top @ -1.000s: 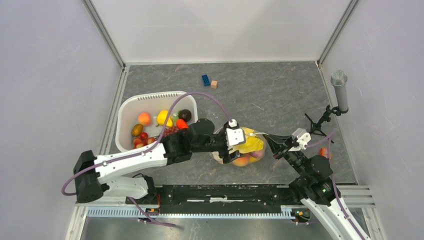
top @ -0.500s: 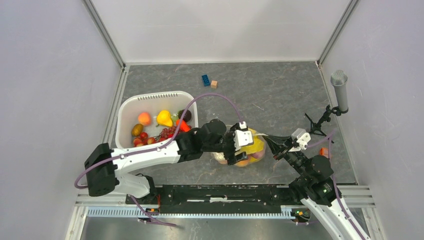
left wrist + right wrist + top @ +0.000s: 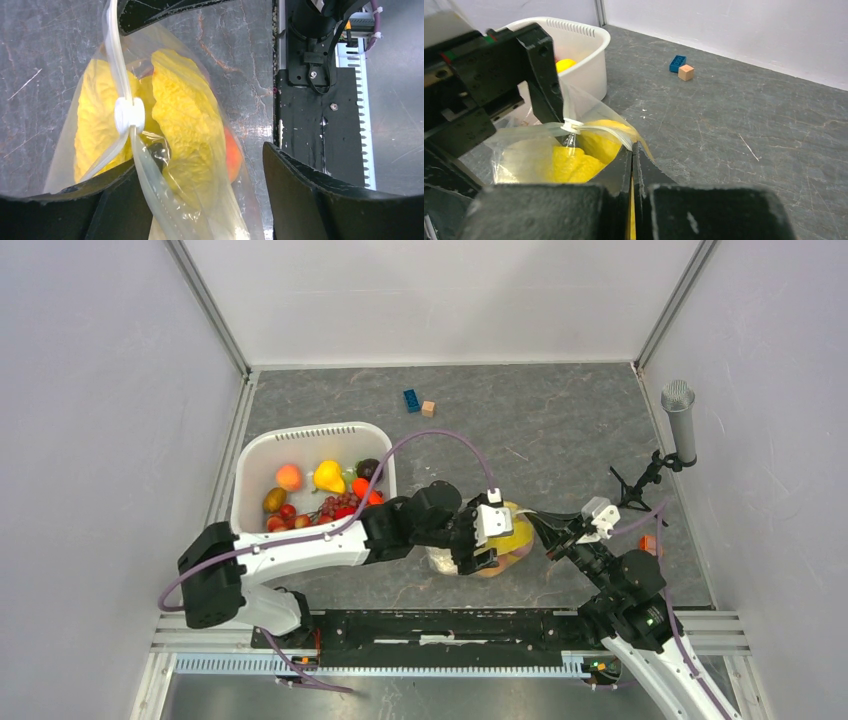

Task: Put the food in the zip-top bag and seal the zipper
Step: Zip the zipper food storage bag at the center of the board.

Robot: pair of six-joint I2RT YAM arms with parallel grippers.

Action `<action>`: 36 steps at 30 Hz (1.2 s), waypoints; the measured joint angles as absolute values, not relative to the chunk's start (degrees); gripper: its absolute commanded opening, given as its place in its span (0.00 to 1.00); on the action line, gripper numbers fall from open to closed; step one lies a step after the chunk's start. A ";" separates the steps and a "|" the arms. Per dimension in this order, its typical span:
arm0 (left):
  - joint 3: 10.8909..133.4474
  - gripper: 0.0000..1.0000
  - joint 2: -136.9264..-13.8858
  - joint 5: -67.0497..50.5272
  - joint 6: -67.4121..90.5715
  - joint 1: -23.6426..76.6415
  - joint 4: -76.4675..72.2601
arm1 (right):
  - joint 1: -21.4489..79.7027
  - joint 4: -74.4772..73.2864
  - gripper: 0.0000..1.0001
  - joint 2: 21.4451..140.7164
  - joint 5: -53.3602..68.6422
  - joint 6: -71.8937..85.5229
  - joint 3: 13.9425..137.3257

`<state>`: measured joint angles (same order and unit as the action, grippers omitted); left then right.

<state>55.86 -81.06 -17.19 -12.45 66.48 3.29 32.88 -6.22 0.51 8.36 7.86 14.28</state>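
The zip-top bag (image 3: 200,210), with the crinkled yellow piece (image 3: 185,115) inside, lay just right of the white basket (image 3: 262,455). The right gripper (image 3: 632,167) was clamped tight on the bag's end away from the basket. The left gripper (image 3: 478,545) straddled the bag, jaws spread wide, gripping nothing.

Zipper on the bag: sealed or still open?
Partly sealed: zipper tracks run joined above the white slider, then split apart below it.
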 measured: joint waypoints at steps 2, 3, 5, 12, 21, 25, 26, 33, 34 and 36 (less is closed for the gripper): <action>55.88 0.82 -79.24 -15.97 -12.40 66.70 4.62 | 32.88 -6.04 0.00 0.51 8.01 7.84 14.31; 55.88 0.83 -78.28 -15.42 -12.40 66.78 5.15 | 32.88 -6.04 0.00 0.51 7.88 7.81 14.35; 55.99 0.86 -75.70 -14.33 -12.32 66.96 6.42 | 32.88 -6.02 0.00 0.51 7.68 7.73 14.48; 58.13 0.87 -69.32 -12.01 -11.73 67.00 7.60 | 32.88 -5.91 0.00 0.51 7.49 7.66 14.68; 60.88 0.83 -72.99 -10.41 -11.86 67.00 6.46 | 32.88 -5.72 0.00 0.51 8.21 7.70 14.68; 64.27 0.61 -78.00 -9.37 -12.56 67.00 6.13 | 32.88 -5.65 0.00 0.51 8.78 7.70 14.68; 64.90 0.57 -78.96 -9.17 -12.93 67.00 6.20 | 32.88 -5.65 0.00 0.51 8.84 7.70 14.68; 67.22 0.41 -80.84 -6.61 -14.55 67.00 9.37 | 32.88 -5.65 0.00 0.51 8.91 7.70 14.68; 67.22 0.39 -80.84 -5.98 -14.94 67.00 9.43 | 32.88 -5.65 0.00 0.51 8.91 7.70 14.68; 67.20 0.37 -80.84 -4.67 -15.79 67.00 9.82 | 32.88 -5.65 0.00 0.51 8.91 7.70 14.68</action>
<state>67.20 -80.84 -4.67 -15.79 67.00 9.82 32.88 -5.65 0.51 8.91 7.70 14.68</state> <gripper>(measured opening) 0.398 0.004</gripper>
